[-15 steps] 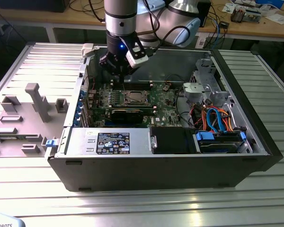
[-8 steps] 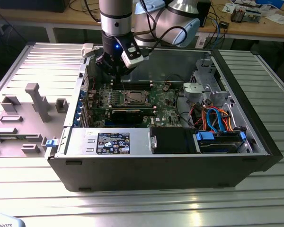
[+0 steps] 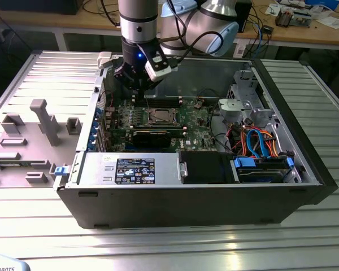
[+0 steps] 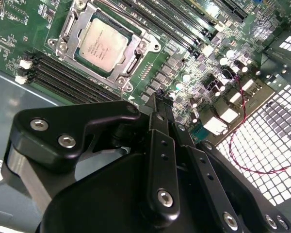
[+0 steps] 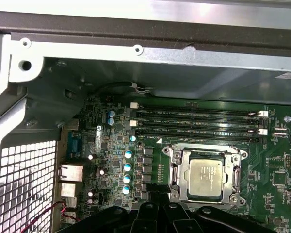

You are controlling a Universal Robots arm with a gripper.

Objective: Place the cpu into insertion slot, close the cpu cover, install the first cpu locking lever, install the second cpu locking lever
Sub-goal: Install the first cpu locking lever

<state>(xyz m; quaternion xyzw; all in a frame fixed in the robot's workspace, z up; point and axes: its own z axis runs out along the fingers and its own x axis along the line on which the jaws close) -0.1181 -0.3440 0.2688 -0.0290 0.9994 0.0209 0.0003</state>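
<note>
Matt black plastic or coated metal on the tool (image 4: 162, 114), with bright steel screws. Brushed silver-grey metal on the cpu (image 4: 103, 44), faintly printed; shiny bare metal on the cover (image 4: 136, 58) around it. Glossy green board (image 5: 111, 160) with black plastic memory slots (image 5: 199, 121). Dull grey sheet metal inside the case (image 3: 214, 73), matt black outside. Ribbed, reflective aluminium table (image 3: 175, 243).

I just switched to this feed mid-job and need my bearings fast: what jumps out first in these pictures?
The open computer case on the ribbed metal table, with the arm reaching down into its far corner at the exterior view's left. Inside, the cpu sits in the insertion slot, with the silvery cpu cover framing it, in both wrist views. The black tool hangs above the green motherboard, beside the socket.
</note>
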